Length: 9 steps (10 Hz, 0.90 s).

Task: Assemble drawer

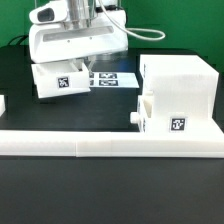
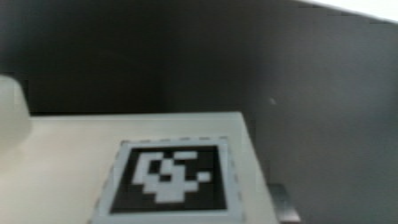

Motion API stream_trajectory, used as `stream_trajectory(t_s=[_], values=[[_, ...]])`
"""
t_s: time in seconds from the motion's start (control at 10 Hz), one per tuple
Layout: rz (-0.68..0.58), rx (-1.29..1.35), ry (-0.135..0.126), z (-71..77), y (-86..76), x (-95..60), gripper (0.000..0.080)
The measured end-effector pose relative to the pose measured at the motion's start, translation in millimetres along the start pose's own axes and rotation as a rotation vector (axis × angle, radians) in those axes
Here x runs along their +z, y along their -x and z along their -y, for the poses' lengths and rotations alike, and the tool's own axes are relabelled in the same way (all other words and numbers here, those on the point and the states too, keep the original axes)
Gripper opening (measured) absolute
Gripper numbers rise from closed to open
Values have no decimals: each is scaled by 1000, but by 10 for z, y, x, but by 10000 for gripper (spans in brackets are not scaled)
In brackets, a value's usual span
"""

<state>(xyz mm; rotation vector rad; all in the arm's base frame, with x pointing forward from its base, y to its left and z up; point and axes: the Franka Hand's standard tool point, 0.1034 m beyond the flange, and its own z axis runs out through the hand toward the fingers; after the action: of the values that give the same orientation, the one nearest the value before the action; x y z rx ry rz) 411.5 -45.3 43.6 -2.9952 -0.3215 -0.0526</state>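
A small white drawer part (image 1: 60, 80) with a black-and-white tag on its front is held up in my gripper above the black table at the exterior view's left. My gripper (image 1: 70, 62) stands right on top of it. The fingers show below the white hand, and the jaws appear closed on the part's upper edge. In the wrist view the part's tagged white face (image 2: 169, 175) fills the lower picture, very close and blurred. A grey finger (image 2: 285, 203) shows beside its edge. The large white drawer housing (image 1: 178, 95), tagged on its front, stands at the exterior view's right.
The marker board (image 1: 112, 78) lies flat between the small part and the housing. A long white rail (image 1: 100, 143) runs across the front of the table. A small white piece (image 1: 2, 103) shows at the exterior view's left edge, and a white shape (image 2: 9, 110) sits at the wrist view's edge.
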Motion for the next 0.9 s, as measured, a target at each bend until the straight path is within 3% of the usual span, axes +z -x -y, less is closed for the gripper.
stream_trajectory(t_s=[0.2,0.6,0.9], values=[[7,-3,-19,29,-222,-119,42],[8,-83,-18,27,-219,-104,42],[17,-527,-14,-25,-453,-141,42]])
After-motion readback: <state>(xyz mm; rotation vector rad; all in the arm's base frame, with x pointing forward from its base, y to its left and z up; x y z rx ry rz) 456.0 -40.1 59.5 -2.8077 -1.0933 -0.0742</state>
